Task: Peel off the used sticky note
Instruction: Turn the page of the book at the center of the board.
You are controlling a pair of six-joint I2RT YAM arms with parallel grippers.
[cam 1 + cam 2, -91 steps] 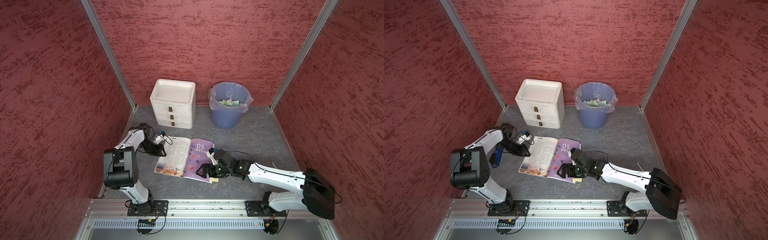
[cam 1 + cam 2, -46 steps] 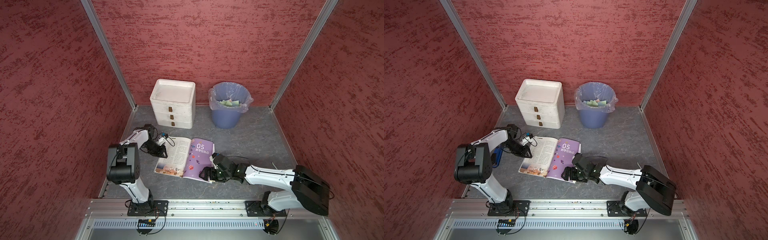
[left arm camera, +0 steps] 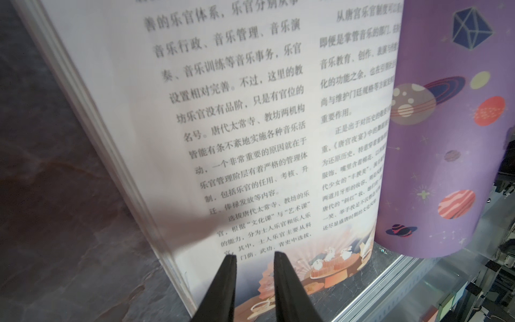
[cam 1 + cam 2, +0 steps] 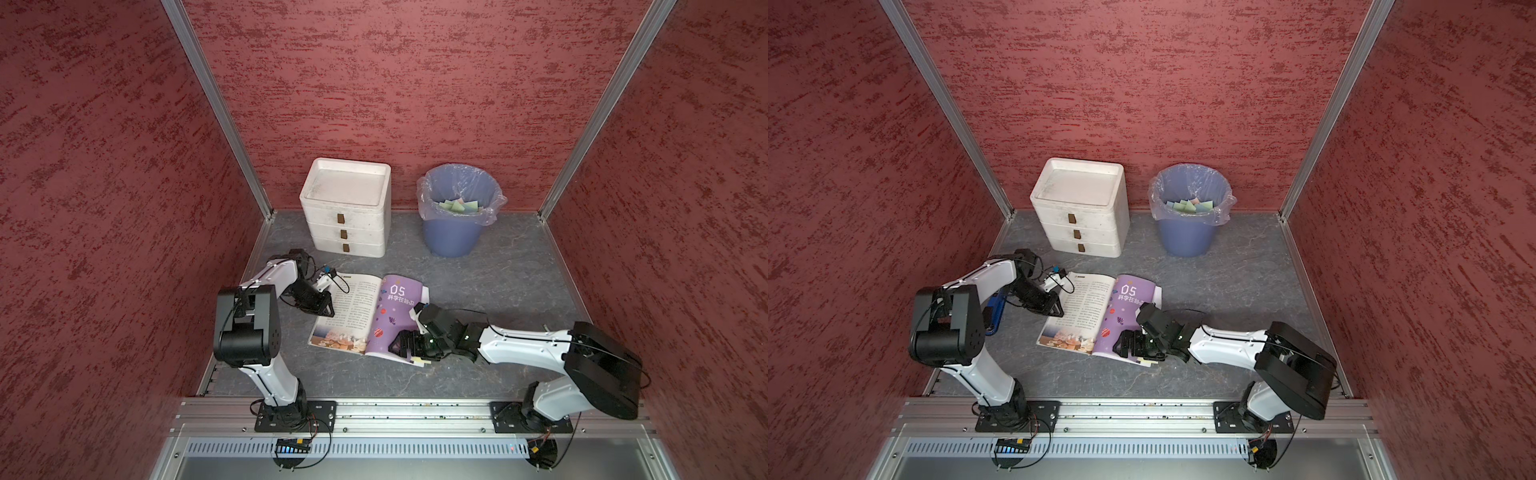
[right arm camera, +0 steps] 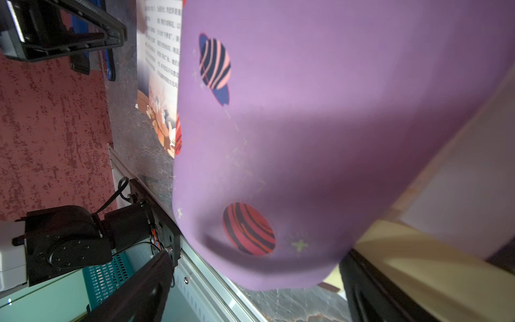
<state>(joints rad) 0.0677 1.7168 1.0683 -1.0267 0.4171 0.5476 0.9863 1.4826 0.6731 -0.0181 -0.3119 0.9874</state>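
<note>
Both top views: right gripper, spread wide and empty, sits at the near outer corner of the book, where the pale sticky note pokes out; lining up, next pinch the purple page's edge and turn it to uncover the note. Left wrist: left gripper, nearly closed, empty, over the book's white page. Right wrist: purple page between the jaws. Since a second ago, the right arm's rear link has swung toward the book

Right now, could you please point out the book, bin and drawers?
book [image 4: 353,303]: in a top view, white text page.
bin [image 4: 451,241]: in a top view, blue wall.
drawers [image 4: 361,232]: in a top view, middle front.
</note>
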